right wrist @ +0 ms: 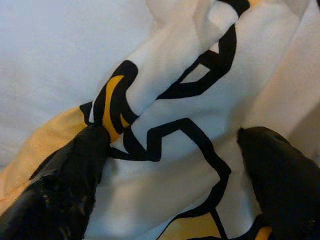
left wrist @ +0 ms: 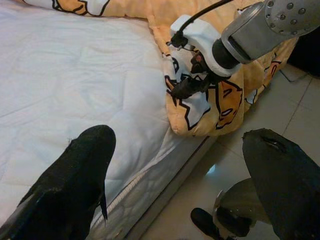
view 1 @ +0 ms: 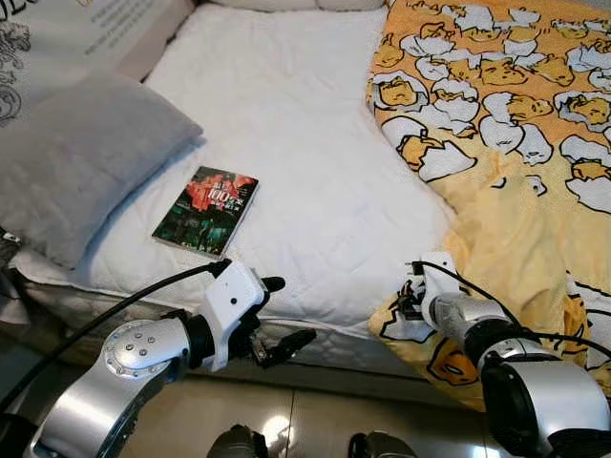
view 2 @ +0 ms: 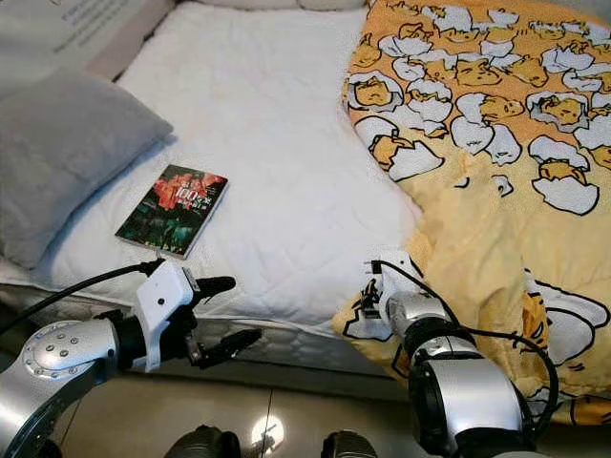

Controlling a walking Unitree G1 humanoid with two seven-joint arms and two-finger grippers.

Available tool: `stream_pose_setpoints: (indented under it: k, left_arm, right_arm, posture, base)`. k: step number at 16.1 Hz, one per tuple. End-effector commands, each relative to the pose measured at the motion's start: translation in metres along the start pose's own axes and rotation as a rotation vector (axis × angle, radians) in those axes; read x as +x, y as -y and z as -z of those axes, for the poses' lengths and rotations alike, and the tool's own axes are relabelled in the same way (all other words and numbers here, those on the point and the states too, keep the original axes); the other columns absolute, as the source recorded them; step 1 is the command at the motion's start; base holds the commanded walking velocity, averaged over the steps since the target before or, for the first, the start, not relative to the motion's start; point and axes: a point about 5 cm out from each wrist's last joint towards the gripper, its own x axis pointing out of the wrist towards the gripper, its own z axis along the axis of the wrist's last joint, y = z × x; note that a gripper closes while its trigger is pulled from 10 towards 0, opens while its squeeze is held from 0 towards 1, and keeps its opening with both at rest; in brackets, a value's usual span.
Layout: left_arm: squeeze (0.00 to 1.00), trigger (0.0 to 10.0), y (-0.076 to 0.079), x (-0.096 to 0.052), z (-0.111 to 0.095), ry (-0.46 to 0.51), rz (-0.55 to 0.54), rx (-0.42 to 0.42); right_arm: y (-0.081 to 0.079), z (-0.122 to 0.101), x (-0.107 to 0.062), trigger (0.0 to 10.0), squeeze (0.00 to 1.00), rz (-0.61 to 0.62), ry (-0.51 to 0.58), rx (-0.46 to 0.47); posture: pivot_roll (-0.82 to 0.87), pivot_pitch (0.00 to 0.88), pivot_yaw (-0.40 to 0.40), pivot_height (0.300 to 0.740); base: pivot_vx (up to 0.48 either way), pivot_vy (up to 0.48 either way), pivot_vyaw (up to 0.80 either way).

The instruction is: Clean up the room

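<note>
Grey pillow [view 1: 81, 157] at the bed's left side, lying on the white mattress [view 1: 286, 143]. Just beside it, a book [view 1: 205, 210] with a dark red-and-green cover lies flat near the mattress's front edge. Left gripper [view 1: 277, 315] hovers at that front edge, below the book — fingers spread apart, grasping nothing. Tiled floor [left wrist: 280, 115] beneath. Right gripper [right wrist: 165, 150] sits at the hanging corner of the yellow cartoon-print duvet [view 1: 506, 124], its fingers [right wrist: 65, 175] parted on either side of a fold of the cloth — touching it, not clenched. The duvet covers the bed's right half and spills over the front edge.
</note>
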Motion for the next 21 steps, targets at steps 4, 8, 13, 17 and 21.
stream_pose_setpoints:
  k: [4, 8, 13, 17, 21]
  left_arm:
    - [0.1, 10.0, 0.0028, -0.001, -0.0006, -0.007, 0.002, 0.0]
    - [0.1, 10.0, 0.0016, -0.0024, -0.0006, -0.011, -0.012, 0.003]
    - [0.1, 10.0, 0.0011, -0.0027, -0.0007, -0.013, -0.017, 0.002]
    - [0.1, 10.0, 0.0032, -0.0021, -0.0017, -0.012, 0.015, -0.001]
    - [0.1, 10.0, 0.0067, -0.0021, -0.0004, -0.026, 0.063, -0.005]
  right_arm:
    - [0.0037, 0.0109, 0.0017, 0.0, 0.0, -0.009, -0.027, 0.116]
    - [0.0017, 0.0121, 0.0021, 0.0, 0.0, -0.032, -0.023, 0.14]
    - [-0.0012, 0.0126, 0.0028, 0.0, 0.0, -0.068, 0.008, 0.183]
    - [-0.0007, 0.0143, 0.003, 0.0, 0.0, -0.078, 0.004, 0.186]
    - [0.0022, 0.0135, 0.0028, 0.0, 0.0, -0.102, 0.022, 0.204]
  posture:
    - [0.12, 0.173, -0.002, 0.74]
    - [0.13, 0.178, -0.008, 0.74]
    - [0.13, 0.177, -0.007, 0.74]
    - [0.13, 0.173, -0.006, 0.74]
    - [0.12, 0.158, -0.005, 0.74]
  base:
    - [0.0, 0.0, 0.0]
    - [0.0, 0.0, 0.0]
    - [0.0, 0.0, 0.0]
    - [0.0, 0.0, 0.0]
    - [0.0, 0.0, 0.0]
